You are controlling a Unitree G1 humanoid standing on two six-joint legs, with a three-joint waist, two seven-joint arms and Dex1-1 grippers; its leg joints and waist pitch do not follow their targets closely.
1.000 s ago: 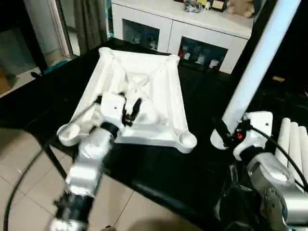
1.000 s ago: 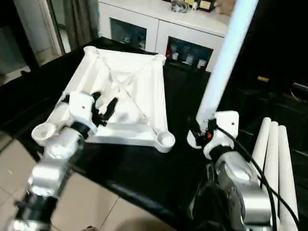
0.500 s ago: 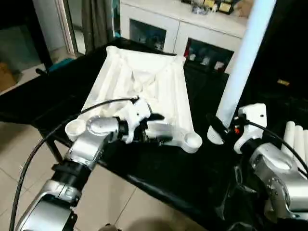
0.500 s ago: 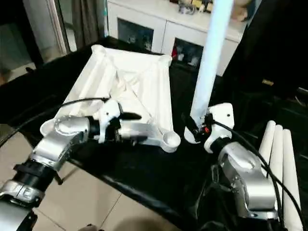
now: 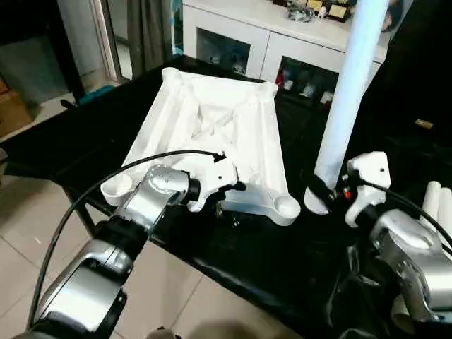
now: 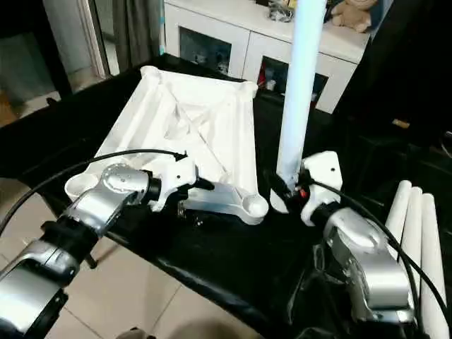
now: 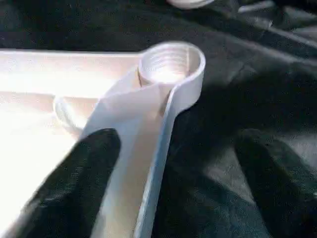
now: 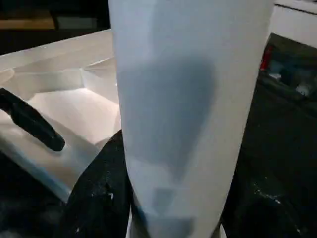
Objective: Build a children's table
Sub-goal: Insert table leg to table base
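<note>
I see the white tabletop (image 5: 215, 141) lying ribbed side up on the black-cloth work table (image 5: 233, 254). My left gripper (image 7: 173, 168) straddles its near rim beside a corner socket (image 7: 171, 62), fingers spread, not clamped. My right gripper (image 6: 286, 191) is clenched on an upright table leg (image 6: 298, 85), and three more legs (image 6: 417, 233) lie at the right.

Table top (image 5: 212, 134) lies underside up on the work table (image 5: 282, 254), upright leg (image 5: 346, 92) to its right, spare legs (image 6: 417, 240) farther right
</note>
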